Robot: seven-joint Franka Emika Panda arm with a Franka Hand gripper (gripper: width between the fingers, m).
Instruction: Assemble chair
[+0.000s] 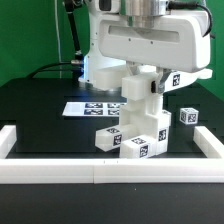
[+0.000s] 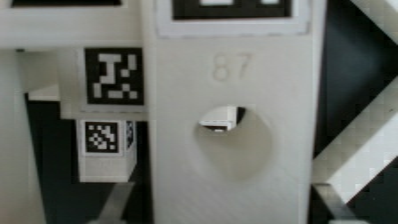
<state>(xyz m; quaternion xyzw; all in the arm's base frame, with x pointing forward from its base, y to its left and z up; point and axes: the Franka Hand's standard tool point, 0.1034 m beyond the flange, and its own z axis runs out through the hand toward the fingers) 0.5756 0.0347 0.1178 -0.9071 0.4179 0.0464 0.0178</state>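
My gripper point(image 1: 141, 78) hangs over the middle of the black table, shut on a white bar point(image 1: 136, 92) of the chair. Its lower end meets the part-built chair point(image 1: 133, 133), a cluster of white tagged blocks standing just behind the front rail. In the wrist view the bar point(image 2: 228, 150) fills the middle. It bears an embossed number, a round hole point(image 2: 222, 120) and a tag point(image 2: 228, 10) at its far end. My gripper point(image 2: 231, 208) has a finger point(image 2: 130, 200) on either side of the bar. Other tagged chair parts point(image 2: 112, 78) lie beside it.
A small white tagged cube point(image 1: 188, 117) sits alone at the exterior view's right. The marker board point(image 1: 92, 107) lies flat behind the assembly. White border rails run along the front point(image 1: 100, 172), the left point(image 1: 10, 138) and the right point(image 1: 206, 140) of the black table.
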